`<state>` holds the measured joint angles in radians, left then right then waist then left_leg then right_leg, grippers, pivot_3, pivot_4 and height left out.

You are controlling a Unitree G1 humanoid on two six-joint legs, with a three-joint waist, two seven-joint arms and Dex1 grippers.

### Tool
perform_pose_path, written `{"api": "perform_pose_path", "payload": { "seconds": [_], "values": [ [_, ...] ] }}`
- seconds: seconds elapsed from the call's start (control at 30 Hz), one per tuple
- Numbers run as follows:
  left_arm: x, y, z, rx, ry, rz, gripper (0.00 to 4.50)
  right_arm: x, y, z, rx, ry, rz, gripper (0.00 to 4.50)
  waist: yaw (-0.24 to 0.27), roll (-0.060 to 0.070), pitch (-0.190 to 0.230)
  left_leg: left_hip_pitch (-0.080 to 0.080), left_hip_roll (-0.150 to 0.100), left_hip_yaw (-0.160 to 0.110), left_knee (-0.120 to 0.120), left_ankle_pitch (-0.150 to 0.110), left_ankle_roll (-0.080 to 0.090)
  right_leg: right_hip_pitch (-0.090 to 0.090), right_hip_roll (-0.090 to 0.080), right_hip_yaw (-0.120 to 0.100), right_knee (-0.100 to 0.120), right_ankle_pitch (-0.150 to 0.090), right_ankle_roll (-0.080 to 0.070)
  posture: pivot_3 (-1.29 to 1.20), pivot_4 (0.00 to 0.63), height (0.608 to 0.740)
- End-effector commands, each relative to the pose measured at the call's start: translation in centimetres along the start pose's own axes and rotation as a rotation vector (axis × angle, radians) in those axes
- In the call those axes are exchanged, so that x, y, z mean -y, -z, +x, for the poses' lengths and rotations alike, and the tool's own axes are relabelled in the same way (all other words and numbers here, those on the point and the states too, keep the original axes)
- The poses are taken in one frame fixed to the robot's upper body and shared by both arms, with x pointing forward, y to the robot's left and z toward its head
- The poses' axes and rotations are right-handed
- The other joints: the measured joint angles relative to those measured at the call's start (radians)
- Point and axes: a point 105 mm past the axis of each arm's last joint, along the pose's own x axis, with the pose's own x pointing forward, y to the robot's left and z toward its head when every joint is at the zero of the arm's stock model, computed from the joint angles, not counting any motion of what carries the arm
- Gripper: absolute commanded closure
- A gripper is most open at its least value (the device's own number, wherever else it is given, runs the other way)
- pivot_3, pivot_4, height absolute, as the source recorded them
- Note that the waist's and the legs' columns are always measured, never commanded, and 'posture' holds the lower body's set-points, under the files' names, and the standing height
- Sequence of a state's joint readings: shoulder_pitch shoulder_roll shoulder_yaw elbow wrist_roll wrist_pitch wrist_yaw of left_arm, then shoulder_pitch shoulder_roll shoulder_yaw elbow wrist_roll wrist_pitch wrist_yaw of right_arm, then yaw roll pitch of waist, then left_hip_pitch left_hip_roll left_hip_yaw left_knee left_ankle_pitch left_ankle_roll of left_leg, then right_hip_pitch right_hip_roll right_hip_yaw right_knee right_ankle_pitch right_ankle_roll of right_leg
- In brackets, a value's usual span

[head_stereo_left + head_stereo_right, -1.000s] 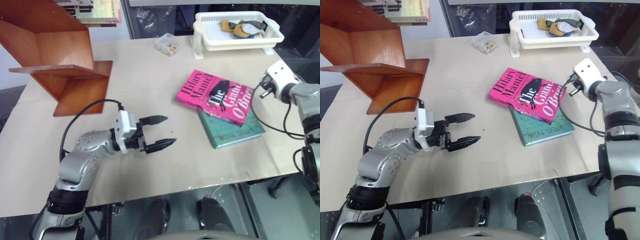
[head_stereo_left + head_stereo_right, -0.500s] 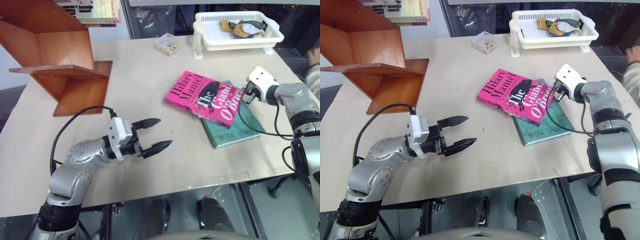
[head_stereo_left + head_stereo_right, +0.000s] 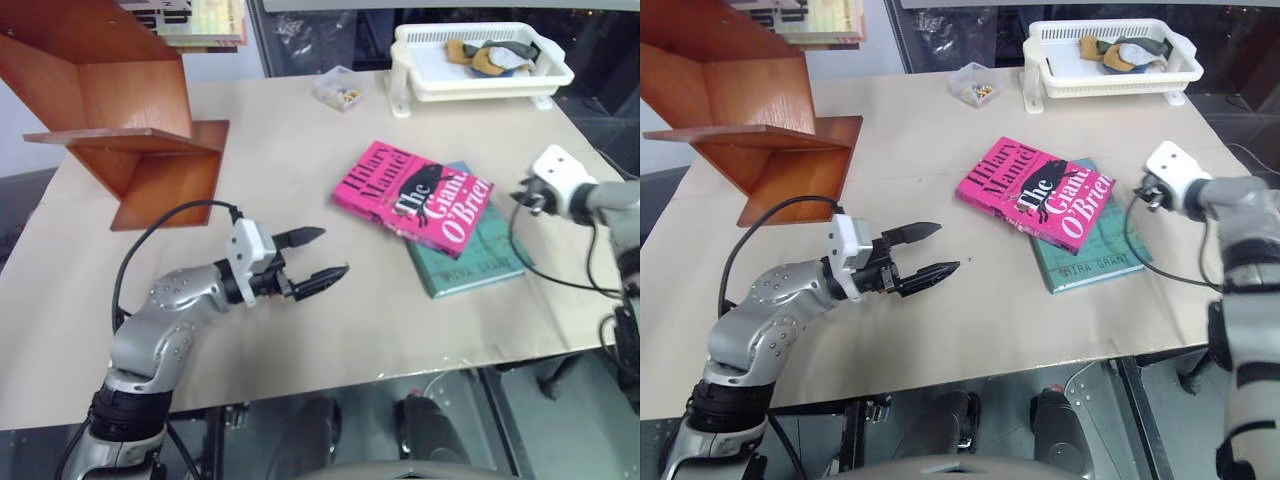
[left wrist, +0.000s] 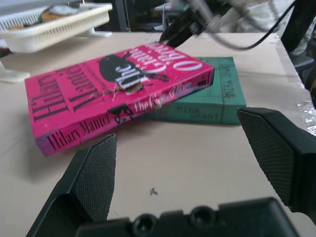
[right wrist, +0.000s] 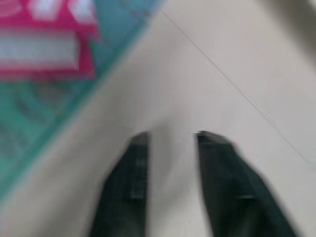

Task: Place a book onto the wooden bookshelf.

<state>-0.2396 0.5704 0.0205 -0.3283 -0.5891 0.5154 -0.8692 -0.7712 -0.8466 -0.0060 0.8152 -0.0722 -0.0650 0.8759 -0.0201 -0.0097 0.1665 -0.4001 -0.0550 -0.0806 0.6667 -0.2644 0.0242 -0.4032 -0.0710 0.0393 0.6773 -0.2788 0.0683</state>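
bright pink paperback book point(image 3: 412, 193): flat on beige surface point(image 3: 300, 180), partly atop thin teal book point(image 3: 470, 245), long axis diagonal | left gripper point(image 3: 312, 254): fingers wide, empty, aimed at book's spine | right gripper point(image 5: 168, 140): parted, empty, beside book | reddish-brown wooden bookshelf point(image 3: 120, 130): well apart
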Motion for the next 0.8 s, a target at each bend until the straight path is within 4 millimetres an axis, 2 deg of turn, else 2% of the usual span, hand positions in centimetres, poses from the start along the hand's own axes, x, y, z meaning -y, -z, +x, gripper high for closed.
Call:
{"api": "perform_pose_path", "payload": {
  "seconds": [0.03,0.07,0.1,0.13,0.27,0.33,0.4,0.47,0.57,0.7,0.8],
  "values": [
    [-0.4,-0.6,0.4,0.022,0.004,0.013,0.0,-0.4,-3.7,-4.4,0.14,0.045,0.023,0.95,0.005,0.0,0.0,-0.001,0.0,0.0,0.0,0.0,0.0,-0.001,0.0,0.0,0.001,0.0,0.0,0.0,0.15,0.74],
    [-0.6,-0.5,0.5,0.018,0.001,0.01,0.0,-1.6,-4.5,-5.9,0.169,0.041,0.05,0.49,0.006,0.001,0.0,-0.001,0.001,0.0,0.0,0.0,0.0,-0.001,0.0,0.0,0.001,0.0,0.0,0.0,0.15,0.74],
    [-0.9,-0.5,0.7,0.016,-0.002,0.013,0.0,-3.1,-5.1,-7.3,0.194,0.029,0.065,0.49,0.005,0.002,-0.001,-0.001,0.001,0.0,0.0,0.0,0.0,-0.002,-0.001,0.001,0.001,0.0,0.0,0.0,0.15,0.74],
    [-1.1,-0.5,0.9,0.017,-0.006,0.02,0.0,-4.5,-5.8,-8.4,0.212,0.018,0.085,0.24,0.008,0.003,-0.001,-0.001,0.002,0.0,0.0,-0.001,0.001,-0.002,-0.001,0.001,0.002,0.0,0.0,0.0,0.15,0.74],
    [-1.7,-0.8,1.9,0.021,0.013,0.066,0.0,-11.9,-9.5,-12.5,0.337,-0.066,0.176,0.24,0.006,0.003,-0.002,0.001,0.004,-0.002,0.001,-0.003,0.005,0.0,0.001,0.001,0.002,0.0,0.0,0.0,0.15,0.74],
    [-1.9,-0.8,2.4,0.02,0.032,0.075,0.0,-14.4,-10.5,-13.4,0.366,-0.072,0.222,0.24,0.009,0.002,-0.002,0.003,0.002,-0.003,0.001,-0.003,0.005,0.003,0.001,0.0,0.002,0.0,0.0,0.0,0.15,0.74],
    [-2.3,-0.6,2.6,0.009,0.048,0.044,0.0,-16.7,-10.8,-13.5,0.393,-0.111,0.262,0.24,0.009,0.002,-0.002,0.005,0.001,-0.003,0.003,-0.003,0.005,0.007,0.001,-0.001,0.001,0.001,0.002,0.0,0.15,0.74],
    [-2.6,-0.4,2.8,-0.007,0.054,-0.012,0.0,-18.0,-10.6,-13.4,0.394,-0.13,0.29,0.24,0.01,0.0,-0.003,0.005,-0.002,-0.003,0.003,-0.003,0.006,0.008,0.0,-0.002,0.0,0.002,0.003,0.0,0.15,0.74],
    [-2.9,0.2,2.7,-0.054,0.061,-0.219,0.0,-19.2,-9.9,-13.3,0.371,-0.089,0.264,0.24,0.009,-0.001,-0.002,0.005,-0.003,-0.003,0.004,-0.004,0.007,0.008,-0.001,-0.002,-0.001,0.002,0.004,0.0,0.15,0.74],
    [-3.2,0.9,3.2,-0.141,0.056,-0.399,0.0,-19.4,-10.2,-13.1,0.402,-0.001,0.294,0.24,0.007,-0.001,-0.002,0.005,-0.002,-0.004,0.004,-0.004,0.006,0.008,0.001,-0.003,0.0,0.002,0.004,0.0,0.15,0.74],
    [-3.2,0.2,4.2,-0.118,0.062,-0.517,0.0,-19.5,-10.6,-13.3,0.436,0.024,0.344,0.24,0.007,-0.002,-0.002,0.005,-0.002,-0.004,0.004,-0.003,0.006,0.008,0.001,-0.003,0.0,0.002,0.004,0.0,0.15,0.74]
  ]
}}
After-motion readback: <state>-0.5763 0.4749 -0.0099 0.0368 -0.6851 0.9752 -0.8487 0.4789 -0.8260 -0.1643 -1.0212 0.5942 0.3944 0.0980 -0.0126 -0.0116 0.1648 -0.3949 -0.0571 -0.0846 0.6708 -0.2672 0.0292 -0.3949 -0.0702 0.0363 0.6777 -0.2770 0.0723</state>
